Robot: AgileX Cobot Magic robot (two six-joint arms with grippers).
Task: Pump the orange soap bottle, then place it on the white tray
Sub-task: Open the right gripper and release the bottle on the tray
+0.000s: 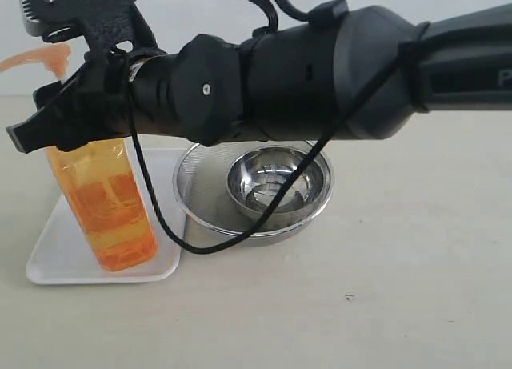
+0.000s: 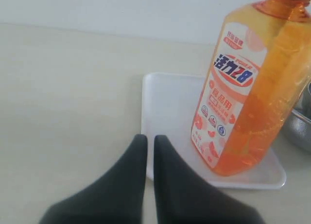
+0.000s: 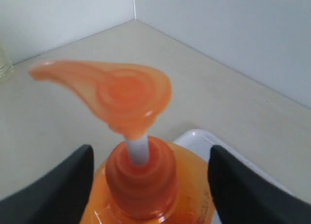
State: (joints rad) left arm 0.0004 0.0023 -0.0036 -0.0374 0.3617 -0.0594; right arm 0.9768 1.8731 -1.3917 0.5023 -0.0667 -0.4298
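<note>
Exterior view showed the tall clear-orange plastic soap bottle (image 1: 112, 213) standing on the flat white rimmed tray (image 1: 48, 261), leaning slightly, just beside the round steel mesh strainer bowl (image 1: 200, 205) on the bench (image 1: 384, 305). Your right gripper (image 3: 150, 185) had its jaws wide, one either side of the bottle's shoulder below the raised orange pump head (image 3: 116, 95); whether the pads pressed the bottle could not be told. Your left gripper (image 2: 149, 141) was closed and empty, over the bench at the tray's edge. Judged: placing step near its end. Next move calls for a confirmed release, then a withdrawal clear of the overhanging pump spout.
</note>
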